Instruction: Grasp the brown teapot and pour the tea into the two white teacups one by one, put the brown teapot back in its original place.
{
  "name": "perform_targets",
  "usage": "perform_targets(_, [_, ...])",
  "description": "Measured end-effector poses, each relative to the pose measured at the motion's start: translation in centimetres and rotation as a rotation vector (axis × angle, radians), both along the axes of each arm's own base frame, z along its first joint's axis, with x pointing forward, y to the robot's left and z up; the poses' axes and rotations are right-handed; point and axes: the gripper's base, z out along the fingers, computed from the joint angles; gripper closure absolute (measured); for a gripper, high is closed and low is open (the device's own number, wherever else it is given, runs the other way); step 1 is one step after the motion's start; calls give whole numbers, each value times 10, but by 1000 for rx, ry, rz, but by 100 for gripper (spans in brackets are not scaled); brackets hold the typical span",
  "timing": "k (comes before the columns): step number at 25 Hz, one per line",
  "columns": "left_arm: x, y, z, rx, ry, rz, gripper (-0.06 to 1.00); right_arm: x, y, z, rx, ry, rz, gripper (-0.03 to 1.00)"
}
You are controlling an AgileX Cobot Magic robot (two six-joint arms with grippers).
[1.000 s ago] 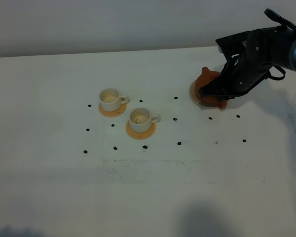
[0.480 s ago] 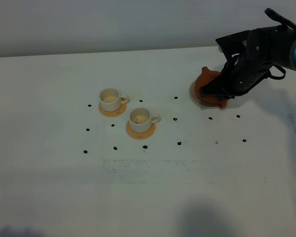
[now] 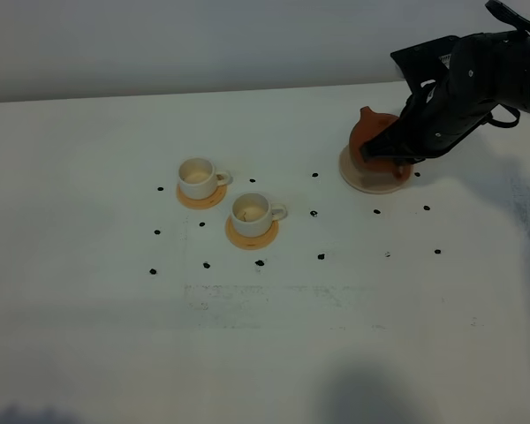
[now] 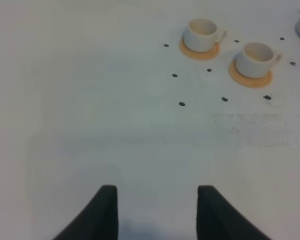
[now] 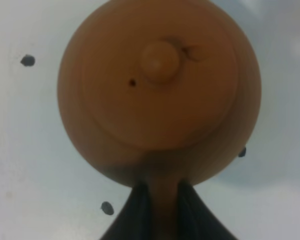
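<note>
The brown teapot (image 3: 372, 135) hangs just above its original place, the cream saucer (image 3: 368, 178), at the table's far right. My right gripper (image 3: 396, 144) is shut on its loop handle. In the right wrist view the teapot (image 5: 160, 90) fills the frame from above with its knobbed lid on, and my right gripper (image 5: 161, 207) pinches the handle. The two white teacups (image 3: 196, 178) (image 3: 251, 212) stand on orange coasters left of centre, and both teacups (image 4: 202, 34) (image 4: 257, 59) also show in the left wrist view. My left gripper (image 4: 157, 212) is open over bare table. No tea is visible.
Small black dots (image 3: 314, 213) mark the white tabletop (image 3: 274, 336) around the cups and the saucer. An orange coaster (image 3: 253, 235) lies under each cup. The table's far edge meets a grey wall just behind the teapot.
The right arm has raised the teapot off the saucer, and more of the saucer's top now shows. The cups have not moved.
</note>
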Motion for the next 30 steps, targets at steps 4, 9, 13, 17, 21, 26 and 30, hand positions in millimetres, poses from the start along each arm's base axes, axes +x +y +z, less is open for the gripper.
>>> perform_targets(4, [0, 0, 0, 0, 0, 0, 52, -3, 2, 13, 4, -28, 9, 87])
perform_targets(9, [0, 0, 0, 0, 0, 0, 52, -16, 23, 31, 9, -67, 73, 87])
perform_targets(13, [0, 0, 0, 0, 0, 0, 52, -31, 46, 41, 10, -81, 143, 87])
perform_targets(17, [0, 0, 0, 0, 0, 0, 52, -46, 64, 47, -7, -76, 207, 87])
perform_targets(21, [0, 0, 0, 0, 0, 0, 52, -60, 80, 51, -32, -70, 269, 87])
perform_targets(26, [0, 0, 0, 0, 0, 0, 52, -73, 96, 53, -34, -71, 319, 87])
perform_targets(30, [0, 0, 0, 0, 0, 0, 52, -80, 97, 56, -14, -104, 326, 87])
